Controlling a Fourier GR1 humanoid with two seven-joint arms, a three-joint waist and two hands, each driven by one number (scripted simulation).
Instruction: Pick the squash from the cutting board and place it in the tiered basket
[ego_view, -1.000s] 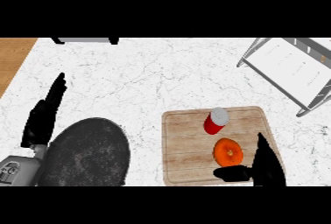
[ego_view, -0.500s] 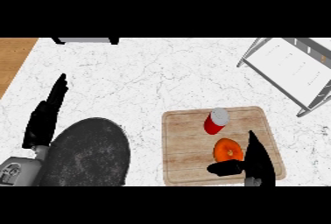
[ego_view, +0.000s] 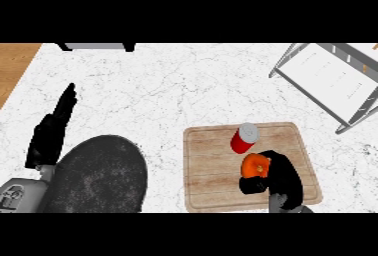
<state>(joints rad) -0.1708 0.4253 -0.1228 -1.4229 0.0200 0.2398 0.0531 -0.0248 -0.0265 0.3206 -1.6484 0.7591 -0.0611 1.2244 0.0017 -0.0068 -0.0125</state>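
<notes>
A white marbled counter (ego_view: 170, 90) fills the view. On it a wooden cutting board (ego_view: 214, 170) carries an orange squash (ego_view: 255, 164) and, just beside it, a red can (ego_view: 244, 138) with a silver top. The right hand (ego_view: 279, 176) curls round the squash, thumb below and fingers along its right side: the grasp step, judged under way. Next comes a lift and a carry to the grey tiered basket (ego_view: 328, 80) at upper right, whose visible tier holds nothing. The left hand (ego_view: 53, 130) rests at left, fingers straight, beside a dark round plate (ego_view: 100, 175).
</notes>
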